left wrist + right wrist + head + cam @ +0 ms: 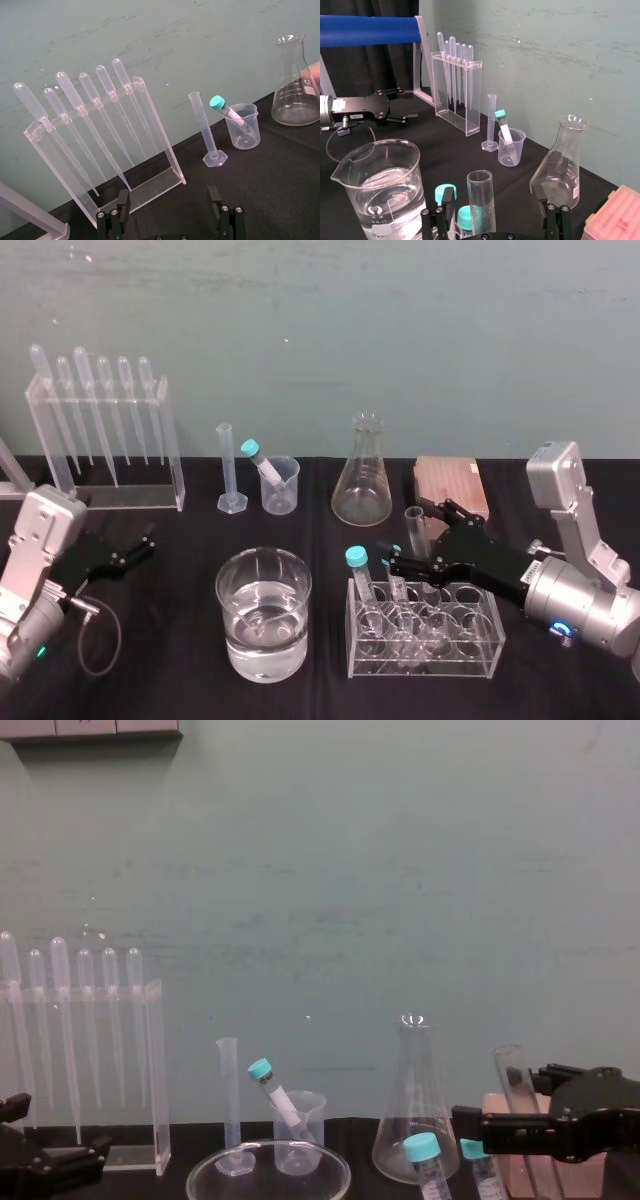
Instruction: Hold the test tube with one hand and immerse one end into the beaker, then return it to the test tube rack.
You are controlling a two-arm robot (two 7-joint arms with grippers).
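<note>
1. None of the task's steps looks done yet. The test tube stands upright and uncapped in the clear test tube rack at the near right of the counter, next to teal-capped tubes.
2. The right pincer reaches in from the right at the tube's upper part. Its fingers are apart, one on each side of the glass. I read this as the approach to a grasp, not a grip.
3. The beaker, partly filled with clear water, sits just left of the rack and nothing is in it. A small cup farther back holds another teal-capped tube.
4. What is left, as I judge it:
   - clamp on the tube and lift it clear of the rack;
   - carry it left and lower its bottom end into the water;
   - bring it back and seat it in a hole.
5. The left pincer lies parked at the near left of the counter, fingers apart and holding nothing.
6. Several things are hard to make out:
   - The clear rack blurs the tube's lower part in the head view, so I cannot tell which hole it sits in.
   - Whether either finger already touches the glass is unclear.
   - Clear glass against clear acrylic blurs the tube's outline inside the rack.
   - The chest view's lower edge cuts off the rack and most of the beaker.
</note>
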